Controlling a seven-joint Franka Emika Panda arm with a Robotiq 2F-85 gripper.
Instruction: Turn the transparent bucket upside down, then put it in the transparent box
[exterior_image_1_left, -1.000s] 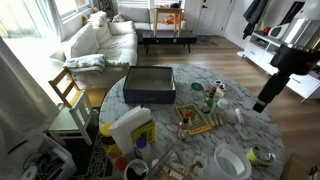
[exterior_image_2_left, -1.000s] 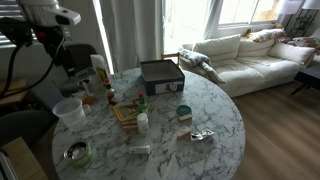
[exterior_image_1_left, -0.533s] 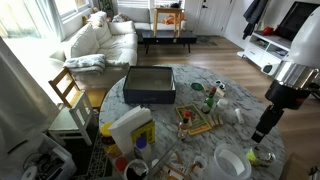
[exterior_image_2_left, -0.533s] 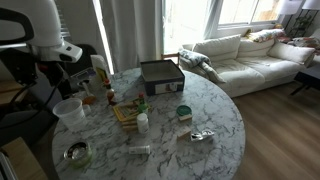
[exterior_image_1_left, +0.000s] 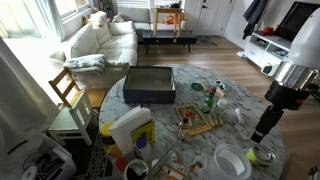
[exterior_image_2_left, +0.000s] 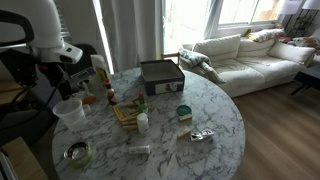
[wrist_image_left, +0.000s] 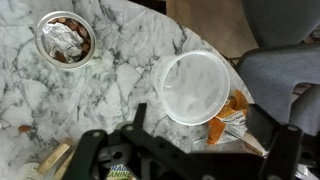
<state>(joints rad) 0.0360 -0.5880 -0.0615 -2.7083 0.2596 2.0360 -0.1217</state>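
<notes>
Right at the edge of the marble table (exterior_image_2_left: 205, 100) nearest the robot, the transparent bucket (wrist_image_left: 197, 87) is sitting mouth up, so it's not flipped yet. The gripper (wrist_image_left: 190, 160) is hanging above it, not touching. In the wrist view its fingers (wrist_image_left: 92, 150) are standing wide apart, one toward each bottom corner of the picture, with nothing between them.

Both exterior views are showing the same setup: the bucket (exterior_image_1_left: 232, 162) by the table's edge and the gripper (exterior_image_1_left: 262, 130) up over that edge. An orange snack bag (wrist_image_left: 236, 115) is lying right beside the bucket on the edge side. A small tub of nuts with a piece of foil on top is sitting nearby.

The transparent box (exterior_image_1_left: 128, 125) is standing well apart from the bucket, over by another edge. I can't tell whether it's on the table or just off it. A dark grey box (exterior_image_1_left: 148, 85) is resting near the far edge.
</notes>
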